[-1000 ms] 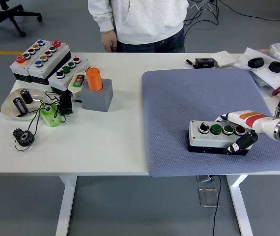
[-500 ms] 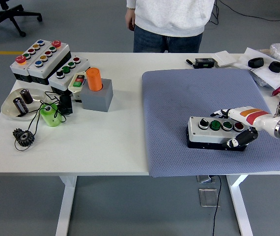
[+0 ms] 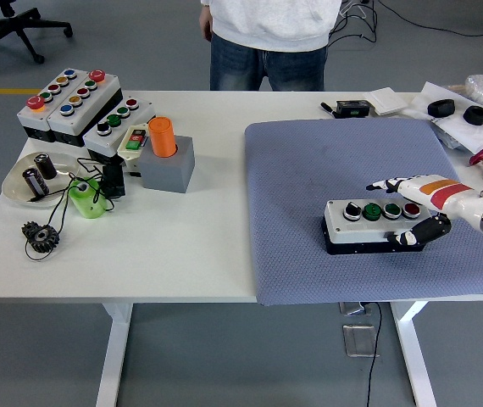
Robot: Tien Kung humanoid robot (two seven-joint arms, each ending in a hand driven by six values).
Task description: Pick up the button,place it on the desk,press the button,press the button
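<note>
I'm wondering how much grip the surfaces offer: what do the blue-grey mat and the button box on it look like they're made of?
The mat looks like woven or knitted fabric, matte, with a fine dotted texture and soft rounded corners; possibly foam-backed, but that doesn't show. The button box seems to be hard plastic: a smooth pale grey lid over a black base, with glossy green and red caps. The right hand is at it.

bare mat (image 3: 326, 161) behind button box (image 3: 373, 225)

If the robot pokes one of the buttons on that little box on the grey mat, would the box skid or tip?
Probably neither: the button box looks low, wide and rigid, lying flat on the textured grey mat. The right hand has let go of it.
</note>
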